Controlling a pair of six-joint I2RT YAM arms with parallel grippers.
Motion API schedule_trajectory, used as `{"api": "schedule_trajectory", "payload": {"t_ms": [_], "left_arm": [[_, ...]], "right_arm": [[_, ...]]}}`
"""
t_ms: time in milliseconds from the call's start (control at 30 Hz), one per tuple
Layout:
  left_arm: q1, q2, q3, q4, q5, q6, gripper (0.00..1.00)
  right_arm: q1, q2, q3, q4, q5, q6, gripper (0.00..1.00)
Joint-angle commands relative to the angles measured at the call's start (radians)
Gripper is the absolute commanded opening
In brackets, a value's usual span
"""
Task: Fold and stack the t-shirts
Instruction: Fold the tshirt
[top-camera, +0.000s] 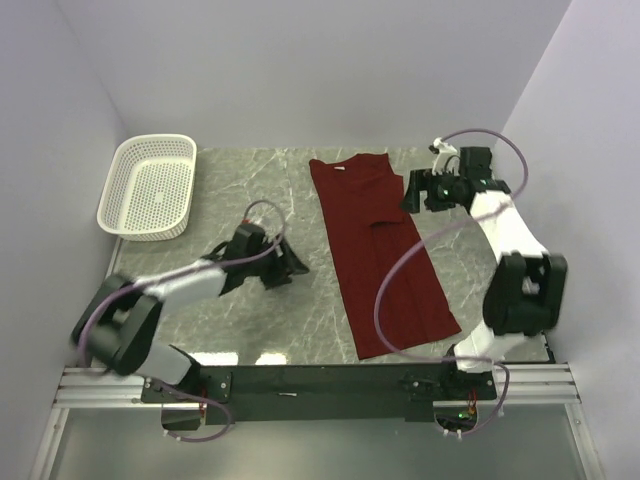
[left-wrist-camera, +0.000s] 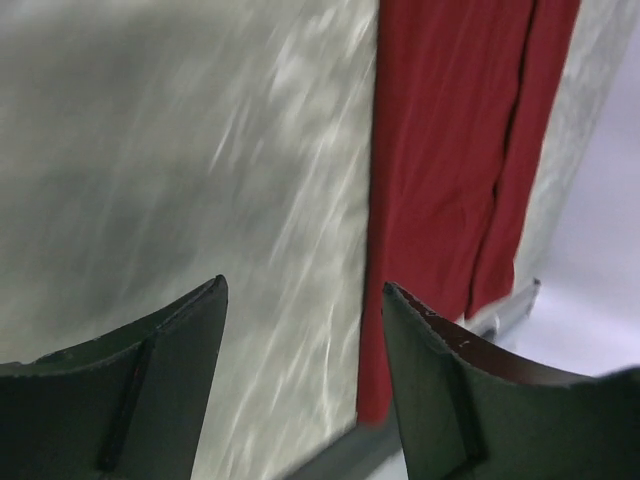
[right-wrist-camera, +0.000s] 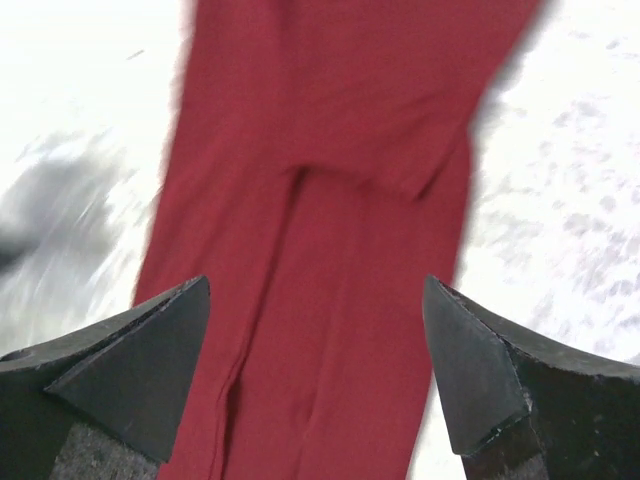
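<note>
The dark red t-shirt (top-camera: 380, 250) lies flat on the marble table (top-camera: 250, 180) as a long narrow strip, its sides folded in and its collar toward the back. My right gripper (top-camera: 408, 193) hovers open at the shirt's upper right edge. In the right wrist view that gripper (right-wrist-camera: 315, 285) has nothing between its fingers, and the t-shirt (right-wrist-camera: 330, 150) lies below them. My left gripper (top-camera: 292, 272) is open over bare table, a little left of the shirt. In the left wrist view it (left-wrist-camera: 304, 285) is empty, with the t-shirt (left-wrist-camera: 440, 150) ahead and to the right.
A white perforated basket (top-camera: 150, 185) stands at the back left corner of the table. Walls close in the left, back and right sides. A metal rail (top-camera: 320, 375) with the arm bases runs along the near edge.
</note>
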Motion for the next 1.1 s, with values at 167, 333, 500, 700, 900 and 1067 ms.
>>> {"api": "schedule_trajectory", "payload": {"t_ms": [167,333,500,700,900,1067], "left_arm": [[-0.064,0.453,0.397,0.1,-0.02,0.068,0.63],[-0.084,0.614,0.563,0.018,-0.006,0.062,0.57],[-0.092,0.708,0.649,-0.04,-0.025,0.046,0.45],[-0.09,0.694,0.647,-0.094,-0.095,0.064,0.17],[-0.061,0.633,0.635,-0.175,-0.166,0.108,0.01],[0.008,0.577,0.566,-0.187,-0.181,0.157,0.01]], "right_arm": [[-0.074,-0.34,-0.281,0.008,-0.25,-0.129,0.93],[-0.138,-0.335,-0.295,-0.01,-0.339,-0.12,0.93],[-0.162,-0.326,-0.304,-0.004,-0.371,-0.117,0.93],[-0.185,-0.328,-0.31,-0.009,-0.399,-0.125,0.93],[-0.188,-0.32,-0.309,-0.021,-0.414,-0.134,0.93],[-0.186,-0.306,-0.304,-0.032,-0.417,-0.148,0.94]]}}
